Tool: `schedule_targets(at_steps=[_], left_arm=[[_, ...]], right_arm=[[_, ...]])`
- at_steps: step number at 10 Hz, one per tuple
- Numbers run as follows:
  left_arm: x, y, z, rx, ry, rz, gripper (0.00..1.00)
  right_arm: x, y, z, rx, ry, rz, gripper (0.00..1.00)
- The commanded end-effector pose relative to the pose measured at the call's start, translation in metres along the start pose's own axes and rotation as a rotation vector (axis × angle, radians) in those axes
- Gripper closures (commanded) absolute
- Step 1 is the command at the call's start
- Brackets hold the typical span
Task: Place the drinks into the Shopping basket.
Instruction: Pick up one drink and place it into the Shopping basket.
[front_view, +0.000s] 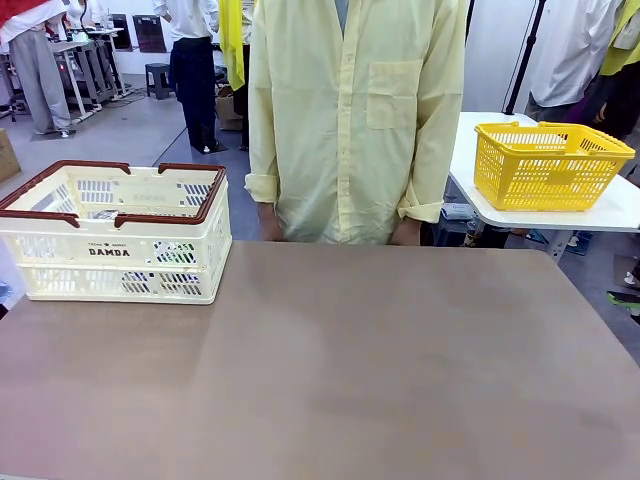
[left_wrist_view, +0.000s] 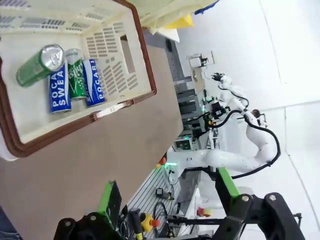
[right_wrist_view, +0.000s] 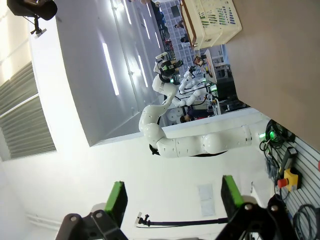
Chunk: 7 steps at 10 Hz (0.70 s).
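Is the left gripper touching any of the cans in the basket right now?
Apart. The left wrist view shows the open left gripper well clear of the Shopping basket, with bare table between its fingers and the cans lying inside.

My left pincer (left_wrist_view: 167, 202) is black with green pads (left_wrist_view: 227, 181) on its fingers, and my right pincer (right_wrist_view: 172, 202) matches. The arm (right_wrist_view: 200, 142) I see is glossy white with rounded segments and a green light near its base.

bare tabletop (front_view: 400, 370) beside shopping basket (front_view: 110, 252)
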<state>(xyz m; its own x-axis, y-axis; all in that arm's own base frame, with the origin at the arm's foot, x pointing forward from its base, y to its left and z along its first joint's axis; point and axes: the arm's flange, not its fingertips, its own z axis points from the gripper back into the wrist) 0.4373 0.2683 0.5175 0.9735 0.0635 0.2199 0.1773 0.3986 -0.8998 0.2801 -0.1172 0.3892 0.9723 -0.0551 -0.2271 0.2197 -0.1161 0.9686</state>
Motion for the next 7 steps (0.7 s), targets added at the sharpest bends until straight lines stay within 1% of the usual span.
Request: schedule_targets(at_steps=[1,7], left_arm=[[0.0023,-0.0128,0.0013,0.038,0.015,0.01,0.0],[0.0023,-0.0128,0.0013,0.038,0.015,0.01,0.0]], right_arm=[[-0.001,0.0056,-0.0007,0.011,0.0,0.001,0.0],[-0.001,0.0056,-0.0007,0.011,0.0,0.001,0.0]])
